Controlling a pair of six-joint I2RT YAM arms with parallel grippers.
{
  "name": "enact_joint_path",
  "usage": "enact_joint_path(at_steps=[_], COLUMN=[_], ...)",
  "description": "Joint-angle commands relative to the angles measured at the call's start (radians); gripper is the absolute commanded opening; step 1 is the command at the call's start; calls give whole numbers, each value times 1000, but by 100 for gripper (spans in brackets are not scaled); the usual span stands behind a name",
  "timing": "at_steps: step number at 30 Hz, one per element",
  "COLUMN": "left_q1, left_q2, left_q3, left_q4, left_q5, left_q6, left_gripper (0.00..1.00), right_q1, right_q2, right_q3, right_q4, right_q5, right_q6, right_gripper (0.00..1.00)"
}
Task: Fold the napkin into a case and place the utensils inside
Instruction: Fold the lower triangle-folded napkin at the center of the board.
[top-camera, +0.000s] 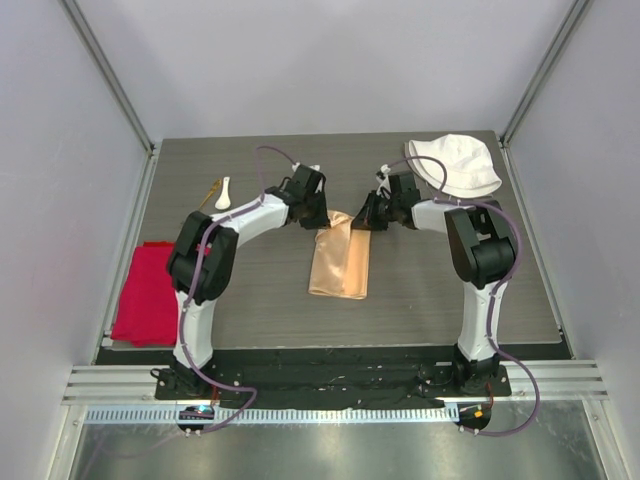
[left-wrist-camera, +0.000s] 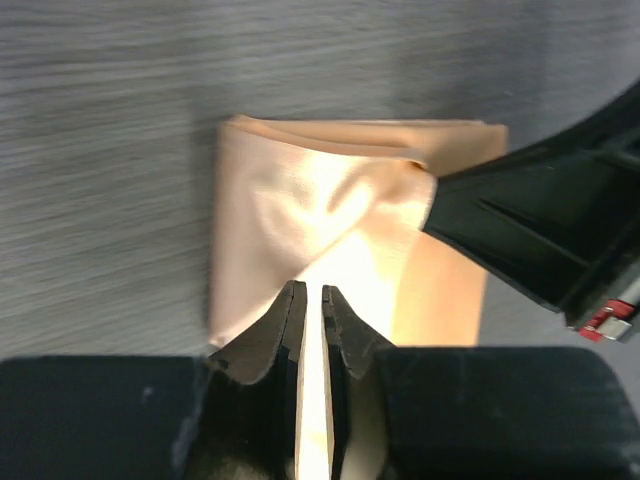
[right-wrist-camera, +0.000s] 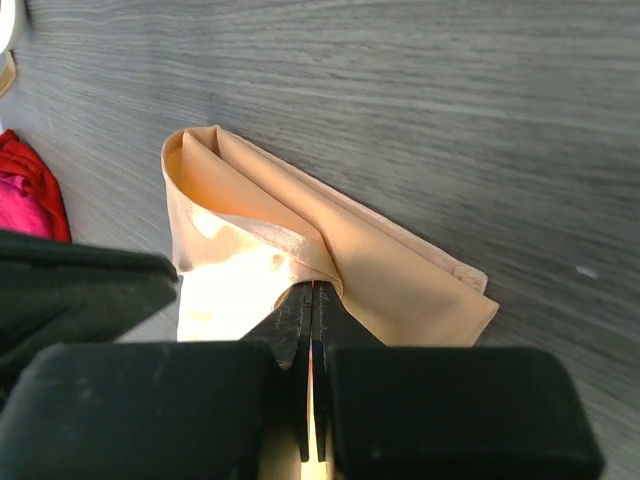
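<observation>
Looking down from the top view, I count one napkin (top-camera: 340, 262), one spoon (top-camera: 224, 193) and one fork (top-camera: 210, 192). There is also one red cloth (top-camera: 147, 293) and one hat (top-camera: 455, 163). The napkin lies mid-counter (top-camera: 450, 300) as a narrow strip, its long axis running away from the arm bases. The left tool (top-camera: 322, 218) and right tool (top-camera: 360, 220) meet at its far end, one at each corner. The spoon and fork sit side by side, well off to the far left, so the left arm is nearer them. In the left wrist view the fingers stand a sliver apart with a napkin layer between them, lifted into a ridge. The right wrist view shows that tool's fingers pressed together on the top fold, raised off the layers below. I judge the next move hinges on carrying this far end along the long axis.
</observation>
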Motion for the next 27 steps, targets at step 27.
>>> enact_joint_path(at_steps=[27], left_q1=[-68], left_q2=[135], left_q3=[108], left_q4=[-67], left_q5=[-403], left_q6=[85], left_gripper=[3], right_q1=[-13], right_q2=[-64], right_q3=[-84], right_q4=[-30], right_q5=[94], right_q6=[-41], right_gripper=[1])
